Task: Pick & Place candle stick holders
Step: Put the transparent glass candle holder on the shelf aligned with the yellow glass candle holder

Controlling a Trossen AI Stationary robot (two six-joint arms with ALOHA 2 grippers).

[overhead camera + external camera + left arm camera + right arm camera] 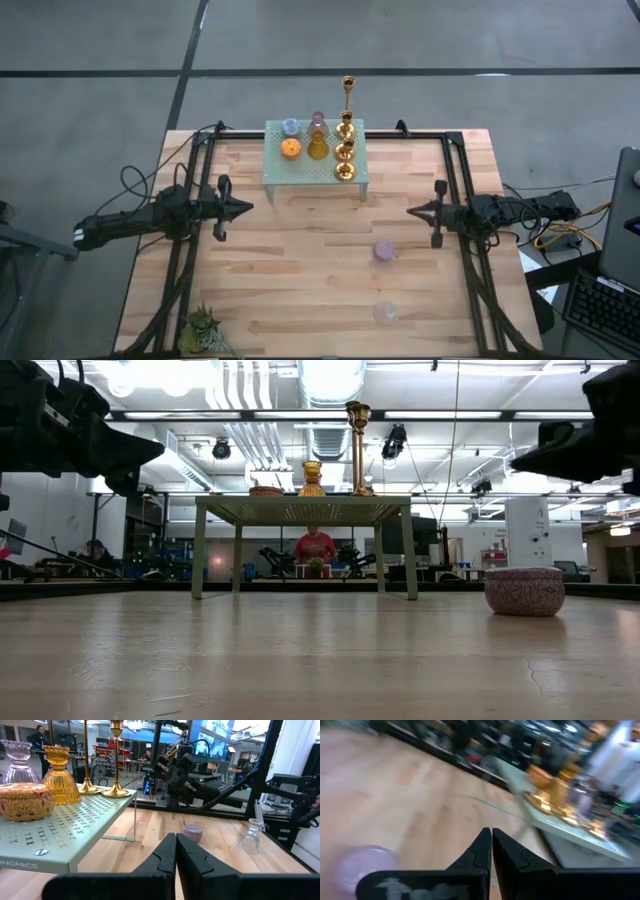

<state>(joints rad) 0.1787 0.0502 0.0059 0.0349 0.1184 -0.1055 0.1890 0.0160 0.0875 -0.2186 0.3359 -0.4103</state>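
Glass and shiny gold candle stick holders (318, 140) are kept on the mint-green stand (275, 175) at twelve o'clock on the table (300, 280). A purple holder (383, 250) and a clear holder (386, 312) are seen toward five o'clock. The left gripper (246, 207) at nine o'clock and the right gripper (412, 210) at three o'clock are both pressed together, with nothing held. The glass is likely slippery and easily broken, so it should be pinched gently around the middle.

Most candle holders (318, 145) stand on a stand (300, 175) at upper centre; two more (383, 250) sit on the counter (300, 280) lower right.
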